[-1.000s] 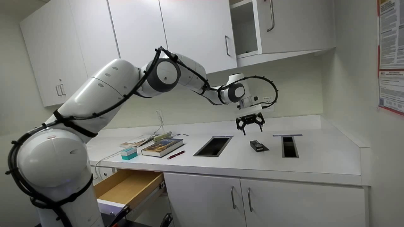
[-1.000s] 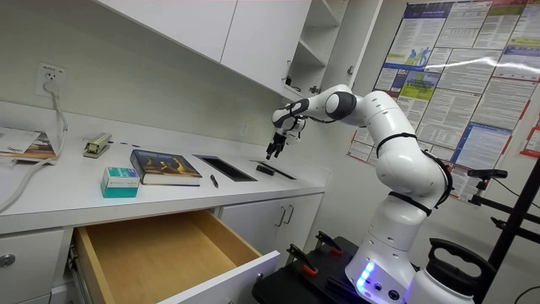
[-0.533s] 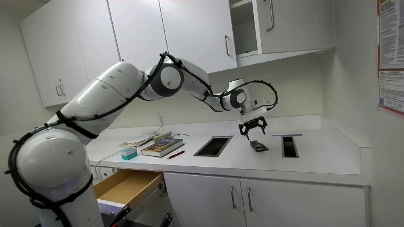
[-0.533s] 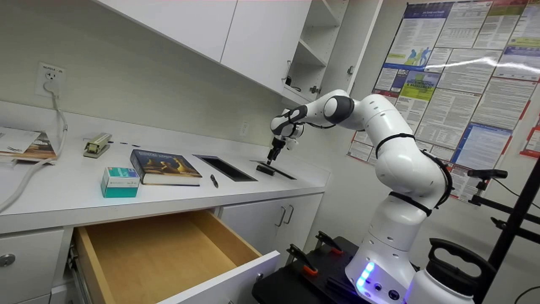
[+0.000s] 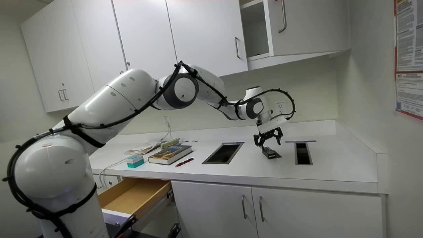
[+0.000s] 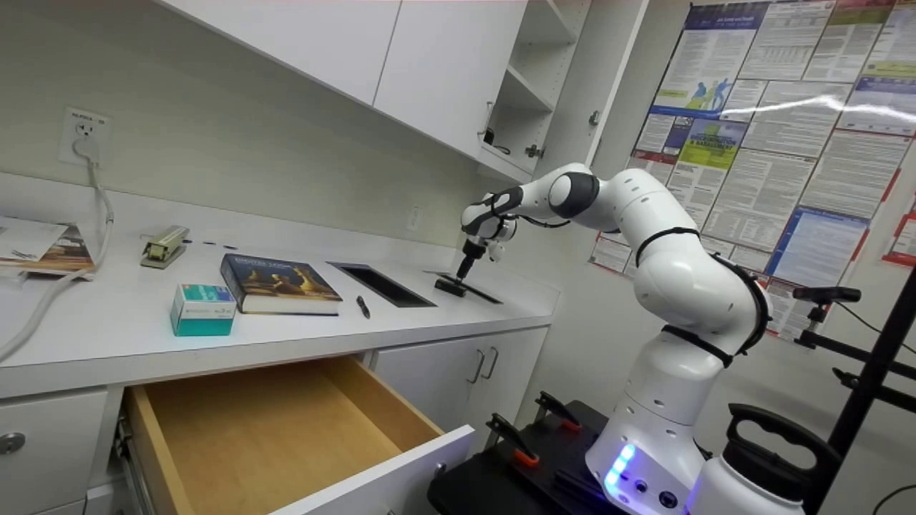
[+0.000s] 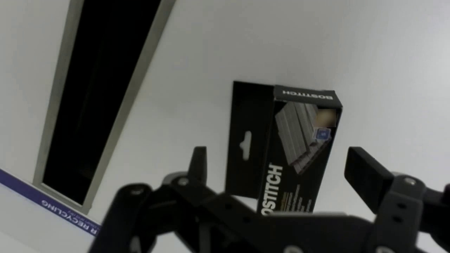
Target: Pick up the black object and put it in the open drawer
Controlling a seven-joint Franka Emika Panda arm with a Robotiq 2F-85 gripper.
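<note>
While one drawer (image 6: 272,429) stands open, one spread claw (image 7: 276,163) hangs over one black box (image 7: 291,140).

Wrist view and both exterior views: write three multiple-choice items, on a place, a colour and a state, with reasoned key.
1. Relative to the two dark rectangular openings, where is the small black cardboard BOSTITCH box?
A: inside one
B: between them
C: across both

2. What colours has the small cuboid carton beside the thick dark-covered book?
A: teal and white
B: red
C: black

3. How does the black two-fingered gripper stand?
A: shut on the black box
B: shut, empty
C: open

1 B: an exterior view shows one opening on each side.
2 A: both exterior views show these colours.
3 C: the wrist view shows its fingers apart, white countertop between each and the box.
</note>
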